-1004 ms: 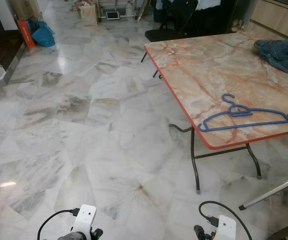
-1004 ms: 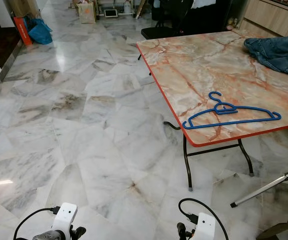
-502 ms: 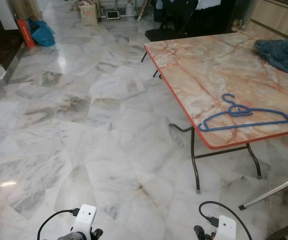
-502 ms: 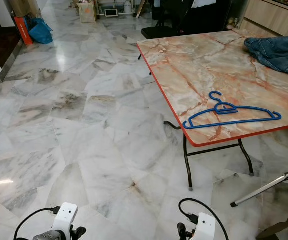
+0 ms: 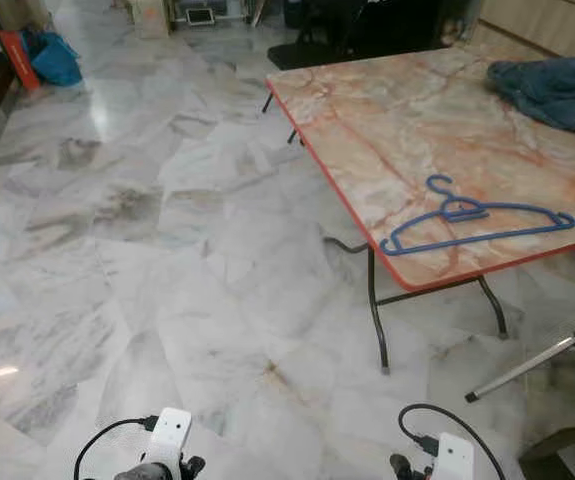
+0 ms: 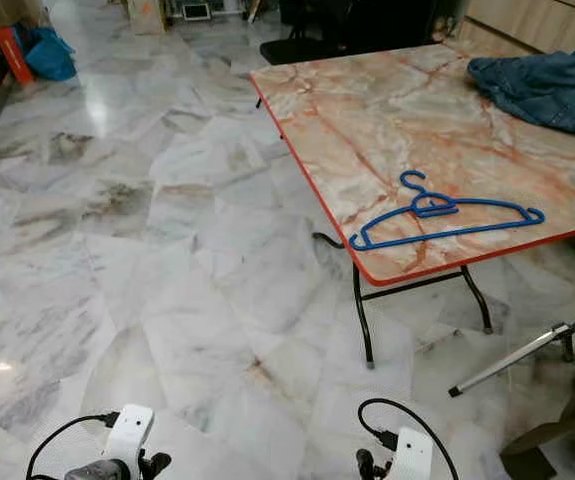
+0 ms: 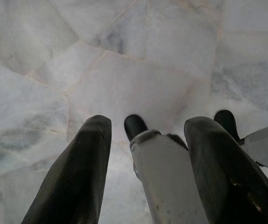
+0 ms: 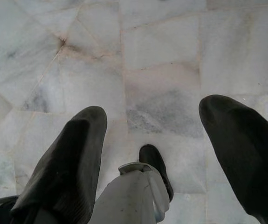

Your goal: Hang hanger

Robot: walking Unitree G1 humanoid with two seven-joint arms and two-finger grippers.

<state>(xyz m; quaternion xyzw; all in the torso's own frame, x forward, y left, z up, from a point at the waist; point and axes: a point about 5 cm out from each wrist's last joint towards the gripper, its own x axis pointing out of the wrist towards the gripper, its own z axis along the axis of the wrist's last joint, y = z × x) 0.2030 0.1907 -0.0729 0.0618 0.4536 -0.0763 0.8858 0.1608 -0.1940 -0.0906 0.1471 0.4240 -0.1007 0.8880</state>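
A blue plastic hanger (image 5: 477,217) lies flat near the front edge of an orange marble-patterned folding table (image 5: 397,110), hook toward the table's middle. Both arms hang low at the bottom of the head views, far from the table. The left gripper (image 7: 145,126) is open over the marble floor, nothing between its fingers. The right gripper (image 8: 154,112) is also open and empty, pointing down at the floor beside my own leg and foot.
Blue denim clothing (image 5: 557,90) is heaped at the table's far right. A metal stand leg (image 5: 532,360) slants across the floor in front of the table. A black chair (image 5: 317,45) stands behind it. A blue bag (image 5: 52,62) and orange box sit far left.
The whole view has shifted: the table and hanger now sit slightly left and higher, so the camera has moved. The hanger lies as before and both grippers stay open.
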